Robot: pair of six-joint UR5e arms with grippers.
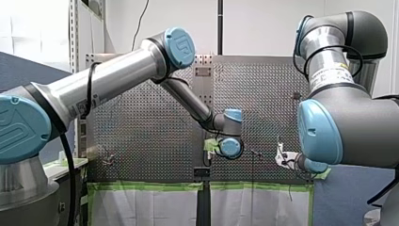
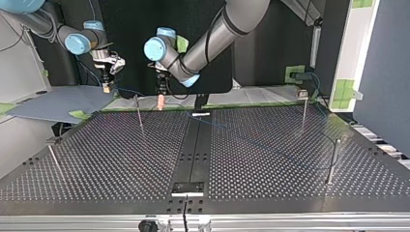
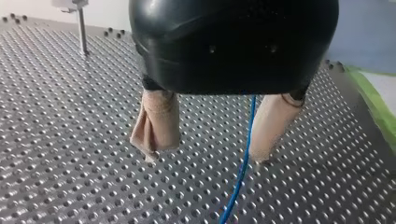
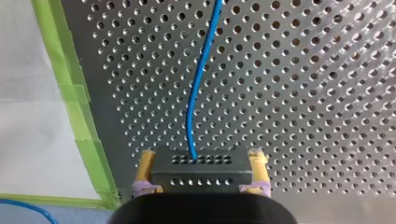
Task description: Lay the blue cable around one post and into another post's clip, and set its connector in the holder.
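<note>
The blue cable [image 4: 196,93] leaves a black connector block [image 4: 201,167] that my right gripper [image 4: 201,176] is shut on, yellow pads [image 4: 258,170] at either side. In the top view my right gripper [image 2: 107,86] hangs above the table's far left edge, and the cable [image 2: 212,123] trails across the perforated table [image 2: 121,159] toward a post [image 2: 333,162] at the right. My left gripper [image 3: 203,157] is open close over the table, and the cable [image 3: 243,163] passes between its beige pads [image 3: 156,126], nearer one of them. In the top view my left gripper [image 2: 161,99] is beside a thin post [image 2: 139,111].
Thin metal posts stand at the top view's far right [image 2: 303,108] and near left [image 2: 53,157]. A small holder [image 2: 187,188] sits on the dark centre strip near the front edge. Green tape [image 4: 70,88] lines the table's edge beside my right gripper.
</note>
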